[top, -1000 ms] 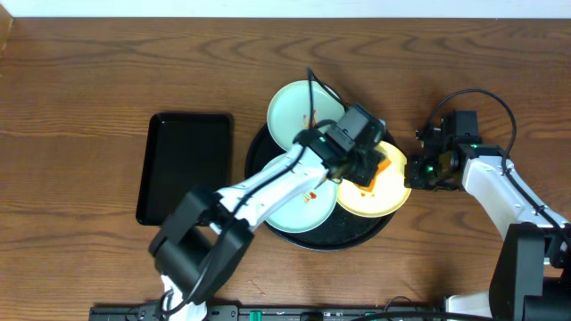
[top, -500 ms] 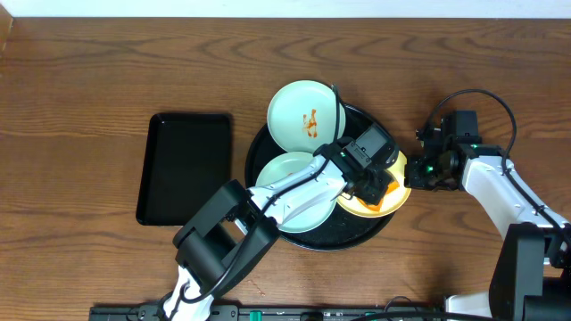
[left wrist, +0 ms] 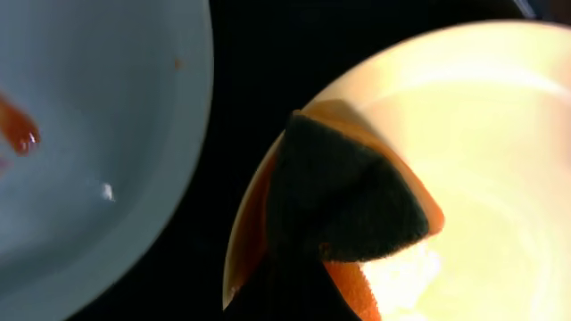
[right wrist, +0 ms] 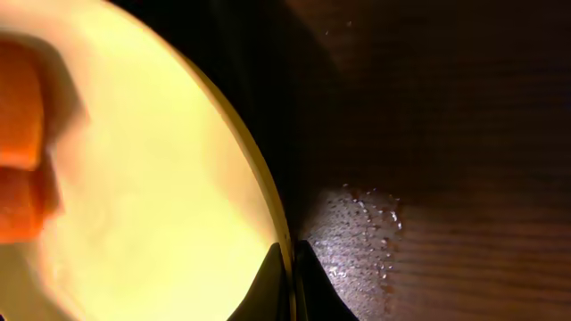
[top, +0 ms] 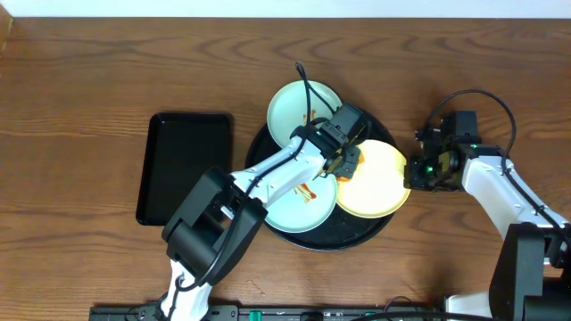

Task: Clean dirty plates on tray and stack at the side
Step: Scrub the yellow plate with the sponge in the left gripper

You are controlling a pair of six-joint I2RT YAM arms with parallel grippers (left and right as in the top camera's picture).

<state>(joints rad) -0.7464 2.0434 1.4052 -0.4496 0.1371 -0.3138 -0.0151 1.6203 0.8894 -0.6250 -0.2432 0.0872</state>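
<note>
1. Your left gripper (top: 346,153) is clamped on a sponge (left wrist: 343,192), which rests on the left rim of the yellow plate (top: 375,178).
2. Your right gripper (right wrist: 287,272) pinches that plate's opposite rim, on the side toward the desk's right edge.
3. The plate lies on the right half of the round tray (top: 357,234) at mid-desk. It sits beside a far green plate (top: 294,111) and a sauce-streaked near green plate (top: 290,214).
4. Judgement: the unwiped centre lies rightward of the sponge, so the left arm should sweep toward the right edge while the right arm steadies the plate.

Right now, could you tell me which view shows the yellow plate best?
Overhead: nearly the whole yellow plate shows, on the tray. Left wrist shows part of it behind the sponge; right wrist a large part.
</note>
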